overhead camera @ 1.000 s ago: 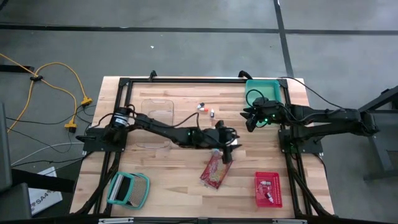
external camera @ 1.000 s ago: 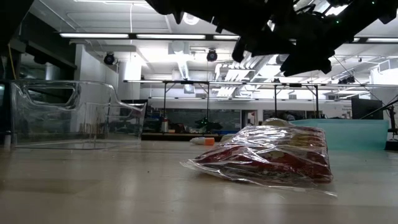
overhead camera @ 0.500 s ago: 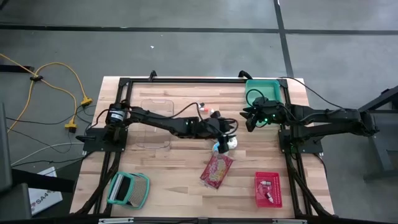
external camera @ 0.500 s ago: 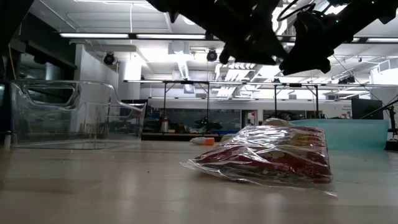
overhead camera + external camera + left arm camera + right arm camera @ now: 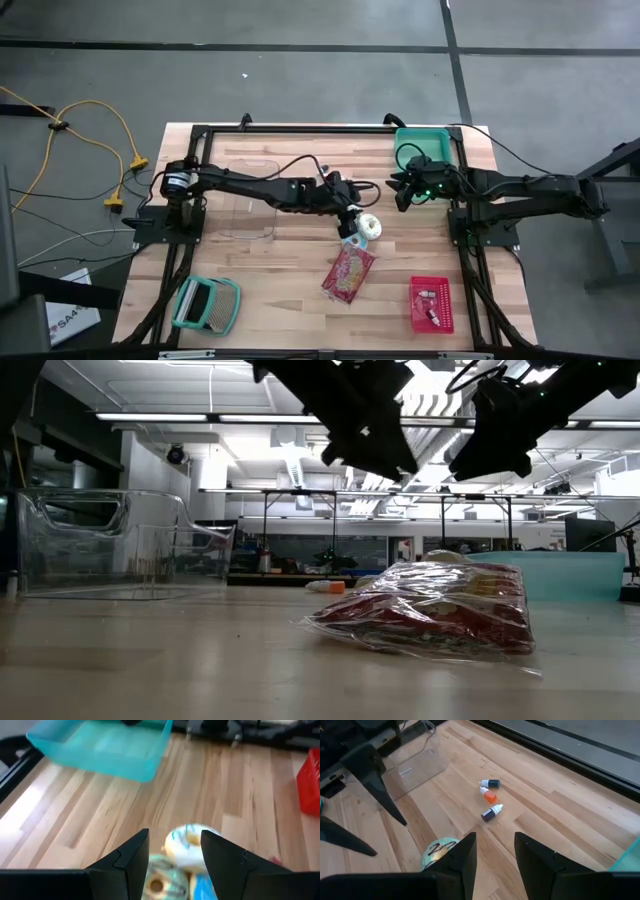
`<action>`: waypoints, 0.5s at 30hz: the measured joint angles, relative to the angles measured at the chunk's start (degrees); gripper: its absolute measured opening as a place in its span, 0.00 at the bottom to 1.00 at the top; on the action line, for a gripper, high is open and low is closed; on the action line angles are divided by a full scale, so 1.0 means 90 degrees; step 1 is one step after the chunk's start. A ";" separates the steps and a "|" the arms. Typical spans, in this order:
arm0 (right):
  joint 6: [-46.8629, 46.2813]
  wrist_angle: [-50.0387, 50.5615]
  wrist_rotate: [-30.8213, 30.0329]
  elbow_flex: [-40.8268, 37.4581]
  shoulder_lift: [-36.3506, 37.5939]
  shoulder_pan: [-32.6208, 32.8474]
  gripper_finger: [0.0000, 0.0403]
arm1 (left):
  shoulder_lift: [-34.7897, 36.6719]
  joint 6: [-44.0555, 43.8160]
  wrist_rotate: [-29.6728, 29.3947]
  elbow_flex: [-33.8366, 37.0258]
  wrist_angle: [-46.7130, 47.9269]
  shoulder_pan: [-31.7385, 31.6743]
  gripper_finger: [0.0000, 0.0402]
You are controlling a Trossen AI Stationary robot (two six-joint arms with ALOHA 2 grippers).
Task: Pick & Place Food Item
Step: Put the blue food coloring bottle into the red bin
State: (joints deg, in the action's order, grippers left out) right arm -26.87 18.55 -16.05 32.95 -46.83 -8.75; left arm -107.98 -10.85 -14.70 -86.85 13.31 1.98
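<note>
A white doughnut with teal icing lies on the table just beyond the far end of a red snack bag [image 5: 348, 273]. It also shows in the left wrist view [image 5: 189, 845]. My left gripper [image 5: 351, 216] hangs open above the table, just left of the doughnut and clear of it. In its own view [image 5: 174, 839] the doughnut shows past the gap between the fingers. My right gripper [image 5: 402, 196] waits open at the far right, nothing between its fingers [image 5: 495, 842].
A teal bin [image 5: 425, 146] stands at the far right and a clear container [image 5: 250, 188] at the far left. Three small bottles [image 5: 331, 176] lie between them. Near the front edge are a red basket [image 5: 432, 304] and a teal and white item [image 5: 206, 304].
My left gripper has drawn back from over the red bag's far end toward the table's far-left, dipped a little and tipped up nearer to level. The doughnut, hidden under it before, now lies uncovered on the table.
</note>
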 joint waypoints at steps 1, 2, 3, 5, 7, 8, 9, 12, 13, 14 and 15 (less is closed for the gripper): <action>0.0000 -0.0020 -0.0001 0.0000 0.0000 0.0002 0.30 | 0.0050 0.0000 0.0001 0.0000 0.0200 0.0005 0.43; 0.0000 -0.0020 -0.0001 0.0000 0.0000 0.0000 0.30 | 0.0079 0.0000 0.0026 -0.0001 0.0302 0.0013 0.43; 0.0000 -0.0017 0.0001 0.0000 0.0000 0.0000 0.30 | 0.0137 0.0000 0.0061 -0.0002 0.0447 0.0018 0.43; 0.0000 -0.0025 -0.0002 0.0000 0.0002 0.0000 0.30 | 0.0199 0.0013 0.0121 -0.0002 0.0782 0.0033 0.43; 0.0000 -0.0025 0.0009 0.0000 0.0000 0.0002 0.30 | 0.0250 0.0098 0.0271 -0.0002 0.1024 0.0046 0.43; 0.0000 -0.0037 0.0002 0.0000 0.0002 0.0000 0.30 | 0.0262 0.0167 0.0380 -0.0002 0.1153 0.0052 0.43; 0.0000 -0.0045 0.0006 0.0000 0.0002 0.0002 0.30 | 0.0262 0.0238 0.0534 -0.0002 0.1182 0.0067 0.43; -0.0002 -0.0072 0.0012 0.0000 0.0002 0.0000 0.30 | 0.0262 0.0419 0.0913 -0.0002 0.1528 0.0087 0.43; -0.0002 -0.0077 0.0015 0.0000 0.0000 0.0002 0.30 | 0.0260 0.0424 0.0998 -0.0002 0.1599 0.0090 0.43; -0.0001 -0.0079 0.0018 0.0000 0.0000 0.0001 0.30 | 0.0260 0.0403 0.1049 -0.0002 0.1674 0.0090 0.43; -0.0001 -0.0099 0.0014 0.0000 0.0002 0.0000 0.30 | 0.0260 0.0358 0.1080 -0.0002 0.1756 0.0090 0.43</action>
State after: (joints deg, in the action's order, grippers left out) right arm -26.89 17.67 -15.92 32.95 -46.81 -8.75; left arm -105.65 -7.63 -4.99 -86.87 29.11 2.79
